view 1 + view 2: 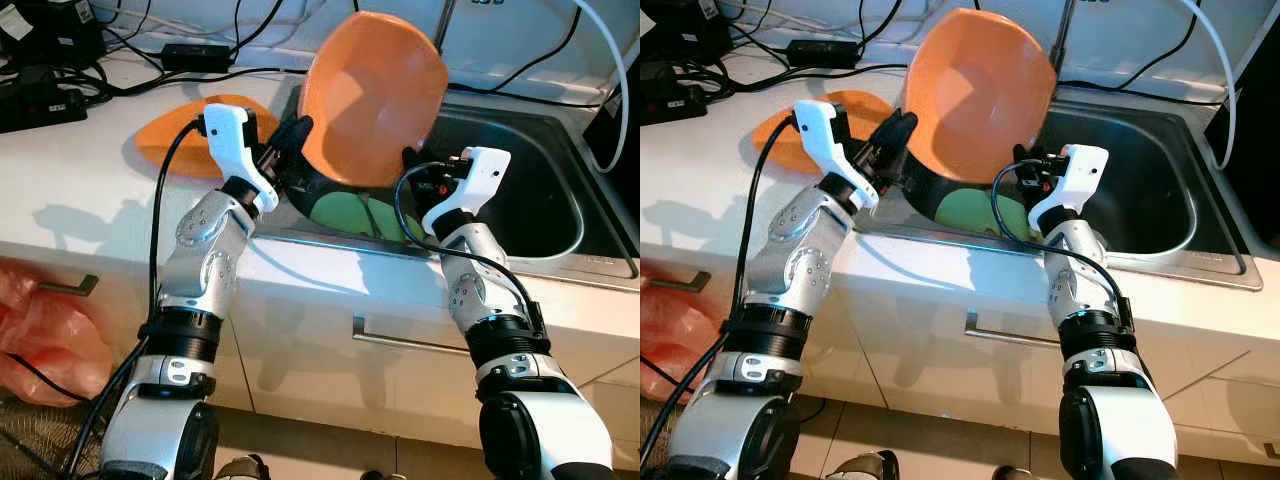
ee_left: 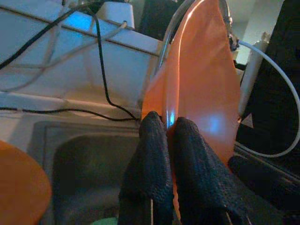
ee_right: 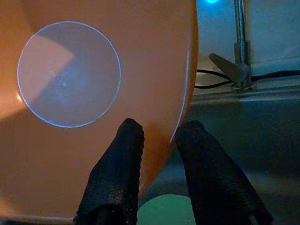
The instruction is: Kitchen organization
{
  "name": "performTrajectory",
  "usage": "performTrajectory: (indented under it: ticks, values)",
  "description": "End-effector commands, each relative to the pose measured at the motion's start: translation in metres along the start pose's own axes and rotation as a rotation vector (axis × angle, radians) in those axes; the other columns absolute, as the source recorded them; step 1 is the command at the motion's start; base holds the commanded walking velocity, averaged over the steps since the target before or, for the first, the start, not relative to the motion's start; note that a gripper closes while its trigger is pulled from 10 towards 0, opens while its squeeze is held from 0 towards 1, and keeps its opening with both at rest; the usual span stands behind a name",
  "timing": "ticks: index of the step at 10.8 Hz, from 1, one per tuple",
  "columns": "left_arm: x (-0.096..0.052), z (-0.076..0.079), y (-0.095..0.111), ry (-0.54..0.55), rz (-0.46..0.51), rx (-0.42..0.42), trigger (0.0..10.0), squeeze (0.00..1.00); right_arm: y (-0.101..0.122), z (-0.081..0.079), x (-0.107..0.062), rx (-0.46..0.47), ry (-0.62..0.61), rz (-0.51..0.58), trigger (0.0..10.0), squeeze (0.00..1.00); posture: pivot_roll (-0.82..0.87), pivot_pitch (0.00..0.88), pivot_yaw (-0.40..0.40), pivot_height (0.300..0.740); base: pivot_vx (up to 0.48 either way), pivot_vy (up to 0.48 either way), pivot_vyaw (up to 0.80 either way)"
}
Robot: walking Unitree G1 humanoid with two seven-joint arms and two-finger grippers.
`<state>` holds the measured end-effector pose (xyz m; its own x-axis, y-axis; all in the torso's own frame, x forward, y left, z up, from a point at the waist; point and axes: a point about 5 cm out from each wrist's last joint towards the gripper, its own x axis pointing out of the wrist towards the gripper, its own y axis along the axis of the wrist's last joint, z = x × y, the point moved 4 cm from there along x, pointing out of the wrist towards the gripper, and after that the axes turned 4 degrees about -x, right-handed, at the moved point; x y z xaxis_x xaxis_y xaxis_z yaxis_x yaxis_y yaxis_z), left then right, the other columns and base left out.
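Over the sink [image 1: 560, 190], an orange bowl [image 1: 375, 95] stands tilted on edge between both arms, its hollow facing near. At its left rim the left gripper [image 2: 169, 136] is pressed together on the thin edge. At the lower right rim the right gripper [image 3: 159, 133] straddles the edge, likely clamped, though a gap shows. A green dish [image 1: 350, 212] lies beneath, an orange plate [image 1: 175, 140] far left. No writing is readable.

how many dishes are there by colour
Orange: 2, the large orange plastic bowl gripped at its rim by the left gripper and right gripper, and the flat orange plate on the counter.
Green: 1, the green dish in the sink.
Total: 3.
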<state>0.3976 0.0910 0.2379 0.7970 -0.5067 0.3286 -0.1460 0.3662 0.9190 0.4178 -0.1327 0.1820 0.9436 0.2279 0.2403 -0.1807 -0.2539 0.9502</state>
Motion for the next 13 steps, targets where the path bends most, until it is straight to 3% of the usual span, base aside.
performTrajectory:
  ticks: [1,8,13]
  values:
    - [0.002,0.007,0.015,-0.042,0.047,0.004,10.0,0.00,0.001,0.006,-0.001,0.013,-0.014,-0.004,10.0,0.00,0.06,0.069,-0.039,0.740,0.000,0.000,0.00]
    - [-0.005,0.003,0.018,-0.064,0.041,-0.034,10.0,0.00,0.001,0.015,-0.003,0.050,-0.029,-0.010,10.0,0.00,0.06,0.069,-0.042,0.740,0.000,0.000,0.00]
    - [-0.008,0.009,0.013,-0.120,0.009,-0.071,10.0,0.00,-0.001,0.010,-0.003,0.211,0.025,-0.006,10.0,0.00,0.06,0.070,-0.043,0.740,0.000,0.000,0.00]
